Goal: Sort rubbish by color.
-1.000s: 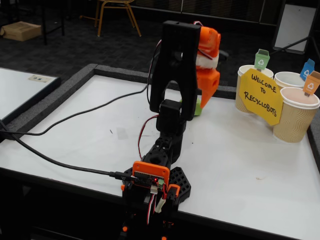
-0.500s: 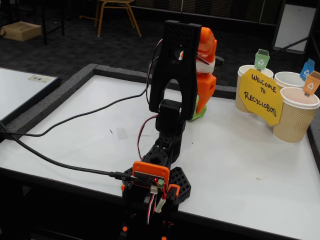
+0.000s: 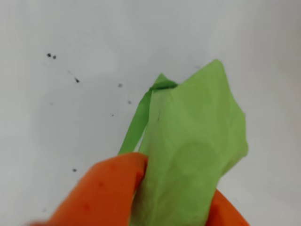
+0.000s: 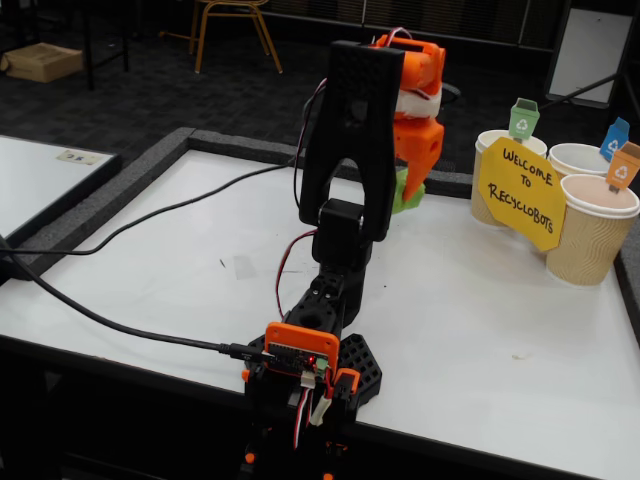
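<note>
A green crumpled paper lump (image 3: 193, 150) fills the middle of the wrist view, pinched between my two orange fingers (image 3: 101, 193). My gripper (image 3: 171, 197) is shut on it and holds it above the white table. In the fixed view the gripper (image 4: 410, 195) hangs at the far side of the table, with the green lump (image 4: 403, 192) showing beside the fingers, left of the paper cups. The orange and light blue lumps are out of view.
Three paper cups stand at the far right of the fixed view: one with a green tag (image 4: 497, 172), one with a blue tag (image 4: 580, 158), one with an orange tag (image 4: 595, 228). A yellow "Welcome to Recyclobots" sign (image 4: 522, 190) leans on them. Black cables (image 4: 120, 325) cross the table's left.
</note>
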